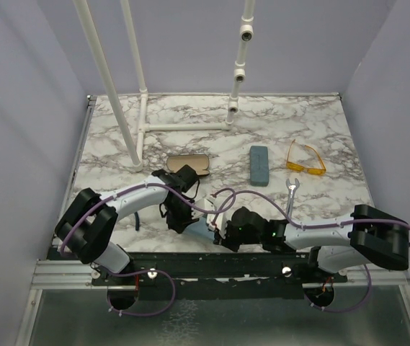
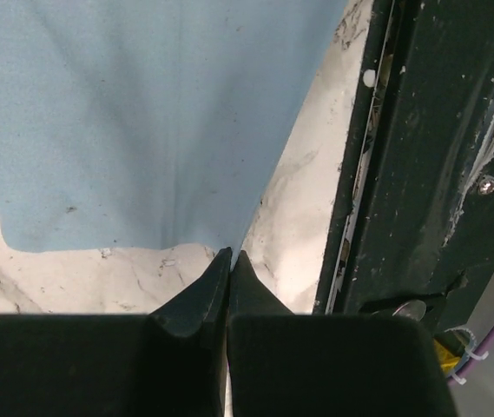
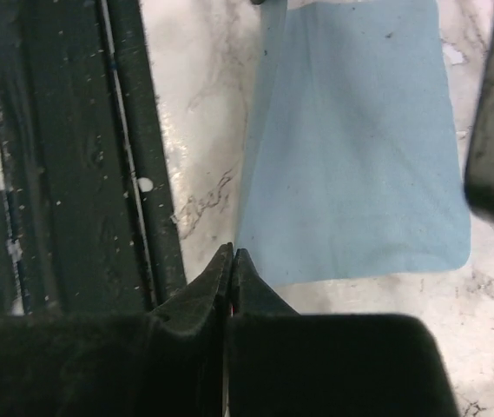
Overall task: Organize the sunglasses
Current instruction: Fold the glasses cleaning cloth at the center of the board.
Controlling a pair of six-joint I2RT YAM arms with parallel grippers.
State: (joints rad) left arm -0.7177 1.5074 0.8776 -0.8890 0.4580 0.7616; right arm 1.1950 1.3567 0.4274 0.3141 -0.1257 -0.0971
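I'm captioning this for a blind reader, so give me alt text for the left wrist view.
The left gripper, shut, pinches the edge of a light blue cloth lying on the white marble table; a dark metal rail runs along the right.

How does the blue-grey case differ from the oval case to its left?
The blue-grey case is slim and oblong, lying front to back; the oval case is wider, lying crosswise. The blue-grey case is one flat colour; the oval case shows a dark rim around a brownish face. Both rest on the table.
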